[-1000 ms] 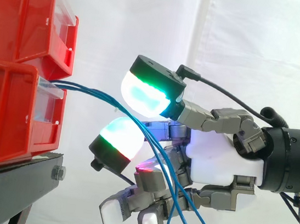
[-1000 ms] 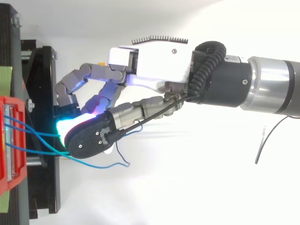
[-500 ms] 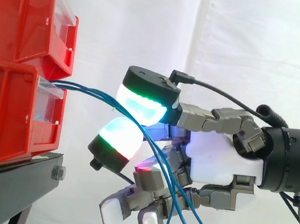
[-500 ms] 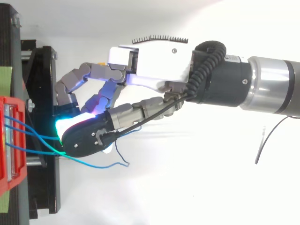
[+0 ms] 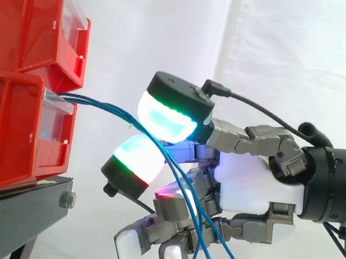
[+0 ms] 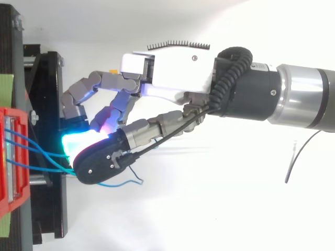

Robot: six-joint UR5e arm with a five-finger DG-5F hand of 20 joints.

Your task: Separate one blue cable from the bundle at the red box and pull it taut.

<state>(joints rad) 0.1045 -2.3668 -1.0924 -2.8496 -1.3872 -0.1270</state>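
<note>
Several thin blue cables leave the front of the lower red box and slope down to the right through my hand. They pass between two green-glowing pads, one above and one below, which stand close on either side of them. The lower fingers are curled, and the cables run on past them to the bottom edge. In the top view the cables run from the box under the dark-backed thumb. One strand loops out below it.
A second red box is stacked on the lower one. Both rest on a black stand, whose black frame lies just left of the hand. A white curtain hangs behind.
The upper pad dipped toward the lower one half a second ago and has risen again. In the top view the thumb has swung slightly downward. The arm and cables have barely moved.
</note>
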